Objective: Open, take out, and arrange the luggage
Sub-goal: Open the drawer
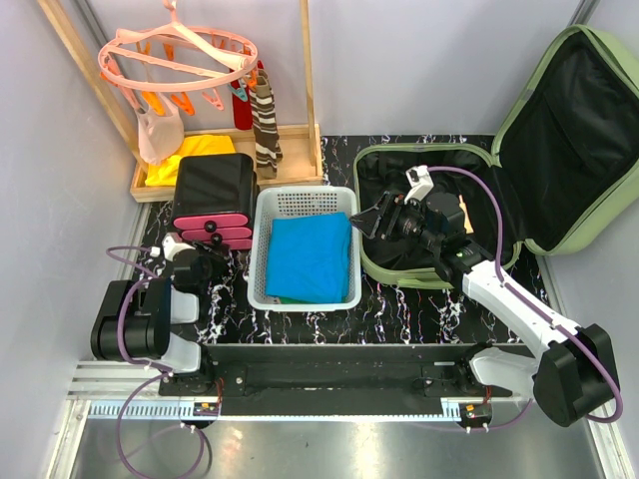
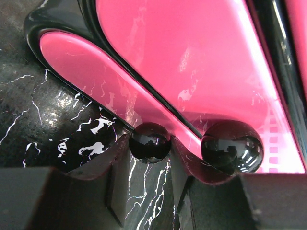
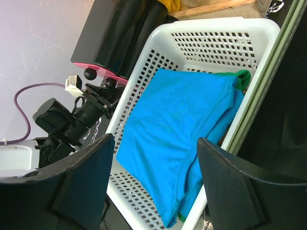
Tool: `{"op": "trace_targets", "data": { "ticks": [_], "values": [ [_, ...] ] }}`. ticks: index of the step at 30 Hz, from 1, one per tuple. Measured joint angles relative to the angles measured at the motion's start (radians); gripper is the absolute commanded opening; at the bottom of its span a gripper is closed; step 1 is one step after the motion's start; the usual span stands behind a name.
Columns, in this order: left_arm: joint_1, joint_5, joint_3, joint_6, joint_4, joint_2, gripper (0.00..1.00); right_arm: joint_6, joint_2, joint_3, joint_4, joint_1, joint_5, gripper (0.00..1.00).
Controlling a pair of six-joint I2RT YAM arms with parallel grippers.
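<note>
While it lies open on the black marbled table (image 1: pixel 399 317), the luggage (image 1: pixel 544 150) is seen as a light-green hard shell with rounded corners and a black fabric lining. Its lid is raised and leaned back, above and to the right of the right gripper (image 1: pixel 371 222), and its lower half is laid flat directly beneath that gripper. A green rim is carried round both halves.

The right gripper's fingers are held wide apart, and nothing is caught between them. They are pointed at a white perforated basket (image 1: pixel 300 205), which is set just beyond them, close against the rim of the luggage. A folded blue cloth (image 1: pixel 310 254) is held in the basket, and a green edge is shown beneath it.

The left gripper (image 2: pixel 148 153) is set narrow, and a black knob (image 2: pixel 149 142) is flanked by its fingertips; whether the knob is clamped cannot be told. A second knob (image 2: pixel 231 146) is seen just above it. Both are fixed to glossy pink panels on a black case (image 1: pixel 212 185), which is stood just ahead of that gripper. The luggage is placed well apart from the left gripper, on the far side of the basket.
</note>
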Motion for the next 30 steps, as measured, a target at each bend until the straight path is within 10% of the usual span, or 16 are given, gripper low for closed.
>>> {"op": "trace_targets", "data": {
  "ticks": [30],
  "values": [
    [-0.005, -0.047, -0.135, 0.010, -0.249, -0.367, 0.00, 0.000, 0.002, -0.001, 0.001, 0.000, 0.004, 0.79]
  ]
}}
